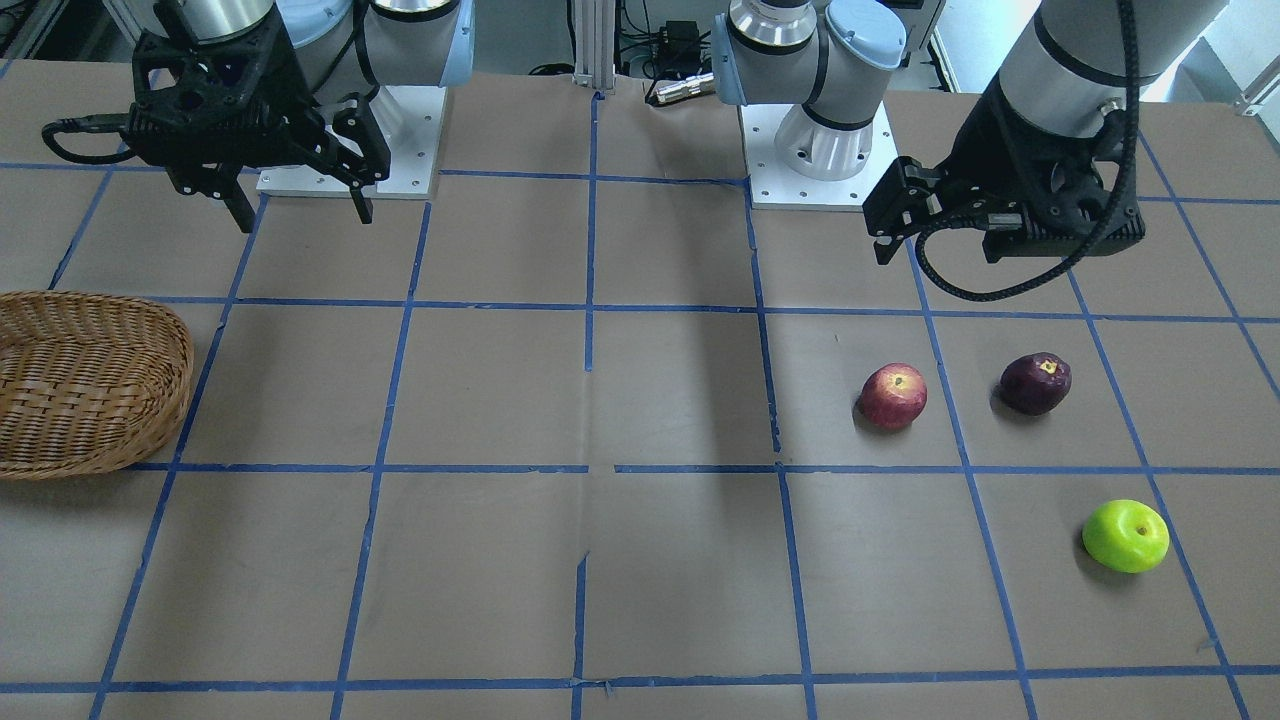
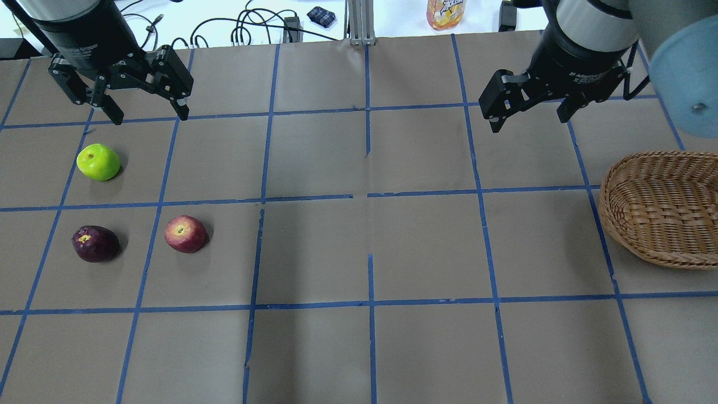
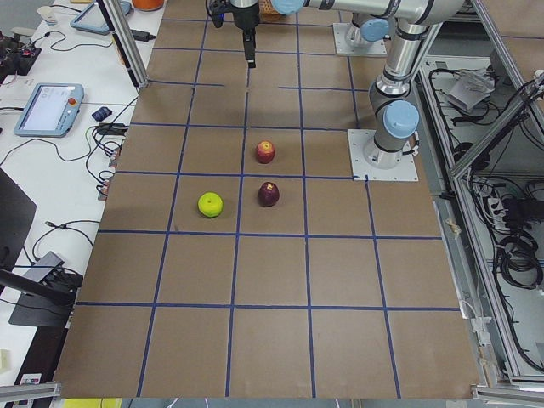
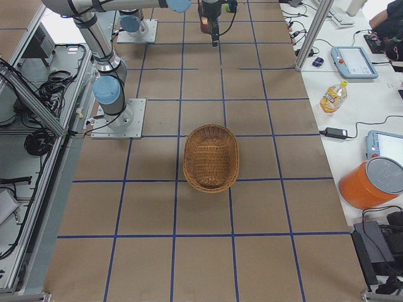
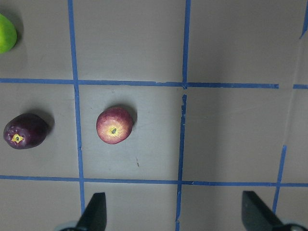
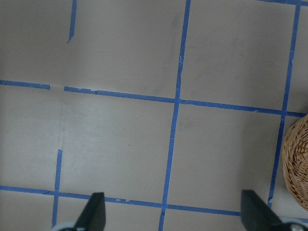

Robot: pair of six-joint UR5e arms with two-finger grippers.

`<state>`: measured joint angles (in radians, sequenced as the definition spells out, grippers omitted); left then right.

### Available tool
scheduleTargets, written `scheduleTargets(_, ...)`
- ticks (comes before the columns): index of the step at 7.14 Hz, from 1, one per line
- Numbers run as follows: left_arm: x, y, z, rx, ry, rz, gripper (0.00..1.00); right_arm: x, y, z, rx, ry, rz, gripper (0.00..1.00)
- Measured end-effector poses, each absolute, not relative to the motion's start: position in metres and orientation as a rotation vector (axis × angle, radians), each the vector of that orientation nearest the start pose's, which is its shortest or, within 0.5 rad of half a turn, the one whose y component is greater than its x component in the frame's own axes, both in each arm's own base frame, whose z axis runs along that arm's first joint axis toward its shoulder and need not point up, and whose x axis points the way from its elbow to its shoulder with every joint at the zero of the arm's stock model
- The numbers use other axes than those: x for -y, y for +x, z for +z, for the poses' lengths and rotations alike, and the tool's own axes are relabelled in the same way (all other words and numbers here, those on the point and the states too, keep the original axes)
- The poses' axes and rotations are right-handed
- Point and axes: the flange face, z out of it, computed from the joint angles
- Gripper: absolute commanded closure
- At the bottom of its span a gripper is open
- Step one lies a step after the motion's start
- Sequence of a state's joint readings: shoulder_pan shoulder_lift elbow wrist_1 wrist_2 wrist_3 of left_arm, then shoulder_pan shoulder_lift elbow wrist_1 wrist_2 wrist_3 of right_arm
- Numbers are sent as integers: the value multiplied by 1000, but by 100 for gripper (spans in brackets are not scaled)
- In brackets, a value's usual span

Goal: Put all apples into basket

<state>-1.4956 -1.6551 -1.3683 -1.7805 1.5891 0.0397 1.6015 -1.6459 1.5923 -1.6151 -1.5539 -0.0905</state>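
Three apples lie on the robot's left side of the table: a red apple [image 2: 186, 234] [image 1: 892, 396] [image 5: 114, 131], a dark purple apple [image 2: 94, 243] [image 1: 1035, 383] [image 5: 25, 131] and a green apple [image 2: 98, 161] [image 1: 1126, 536]. The woven wicker basket [image 2: 662, 207] [image 1: 80, 380] [image 4: 211, 157] sits at the robot's right with nothing in it. My left gripper [image 2: 150, 118] [image 5: 175, 211] hangs open above the table, nearer me than the green apple, holding nothing. Over the right half, my right gripper [image 2: 528, 123] [image 1: 305, 220] is open too, left of the basket.
The table is brown paper with a blue tape grid. Both arm bases [image 1: 820, 150] stand at the robot's edge. An orange bottle [image 2: 446, 12] and cables lie past the far edge. Past the far edge on the robot's right, an orange container [image 4: 371, 182] stands.
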Motion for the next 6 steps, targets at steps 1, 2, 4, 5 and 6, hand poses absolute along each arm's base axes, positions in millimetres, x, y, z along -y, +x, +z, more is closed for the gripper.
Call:
scheduleTargets(1, 524, -93, 524, -3126, -54, 144, 0, 464, 149, 518, -3118, -190, -154, 0)
scheduleTargets(2, 522, -93, 525, -3125, -53, 143, 0, 464, 149, 518, -3118, -190, -154, 0)
scheduleTargets(4, 521, -91, 526, -3123, -49, 139, 0, 464, 149, 518, -3118, -190, -152, 0)
scheduleTargets(5, 521, -91, 526, -3124, -45, 140, 0, 464, 149, 518, -3118, -190, -152, 0)
scheduleTargets(6, 522, -91, 525, -3126, -44, 141, 0, 464, 149, 518, -3118, -190, -152, 0)
